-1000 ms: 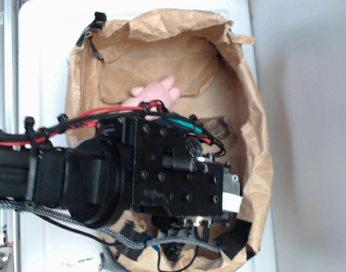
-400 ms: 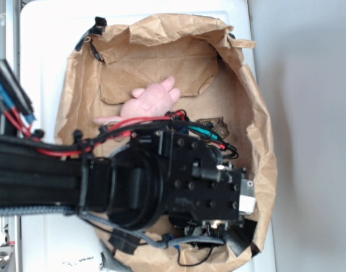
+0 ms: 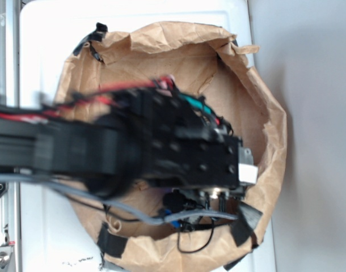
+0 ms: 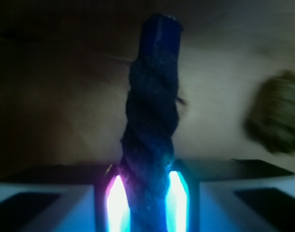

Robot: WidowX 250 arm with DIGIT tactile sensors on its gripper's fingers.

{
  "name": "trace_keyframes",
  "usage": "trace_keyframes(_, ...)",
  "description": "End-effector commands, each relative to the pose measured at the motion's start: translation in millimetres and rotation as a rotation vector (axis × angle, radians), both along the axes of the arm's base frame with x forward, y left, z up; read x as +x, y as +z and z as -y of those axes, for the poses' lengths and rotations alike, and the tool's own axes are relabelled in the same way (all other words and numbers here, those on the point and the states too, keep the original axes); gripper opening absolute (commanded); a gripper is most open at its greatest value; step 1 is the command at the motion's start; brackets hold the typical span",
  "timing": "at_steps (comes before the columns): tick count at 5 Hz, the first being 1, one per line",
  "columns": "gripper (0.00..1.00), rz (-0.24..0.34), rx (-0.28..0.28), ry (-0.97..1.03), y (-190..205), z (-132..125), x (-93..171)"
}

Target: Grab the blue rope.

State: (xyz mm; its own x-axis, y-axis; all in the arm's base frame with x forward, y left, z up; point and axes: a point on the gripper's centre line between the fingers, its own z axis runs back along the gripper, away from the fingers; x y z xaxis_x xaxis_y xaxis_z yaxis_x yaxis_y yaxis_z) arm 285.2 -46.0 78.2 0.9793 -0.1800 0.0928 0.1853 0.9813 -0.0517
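The blue rope [image 4: 152,111] is a thick navy twisted strand that runs straight up the middle of the wrist view to a blunt end near the top. My gripper [image 4: 147,195] is shut on its lower part, and the two glowing pads [image 4: 117,198] press against it on either side. Below it lies the brown paper floor. In the exterior view the black arm and wrist block [image 3: 218,164] are motion-blurred over the paper bag, and they hide the fingers and the rope.
The crumpled brown paper bag [image 3: 264,119] walls in the work area and rests on a white surface [image 3: 42,51]. Black tape patches [image 3: 245,222] sit on its near rim. A dark olive lump [image 4: 275,113] lies to the right of the rope.
The arm has shifted toward the top of the exterior view and is now blurred. It now covers the pink plush toy, and the bag's right wall has bulged outward.
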Motion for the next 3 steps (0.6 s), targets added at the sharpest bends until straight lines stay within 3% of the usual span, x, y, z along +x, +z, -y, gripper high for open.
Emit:
trace_keyframes(1,0.00,0.036,-0.025,0.151,67,-18,-8)
trace_keyframes(2,0.00,0.030,-0.029,0.171,80,-37,3)
trace_keyframes(3,0.00,0.012,0.001,0.152,86,-36,8)
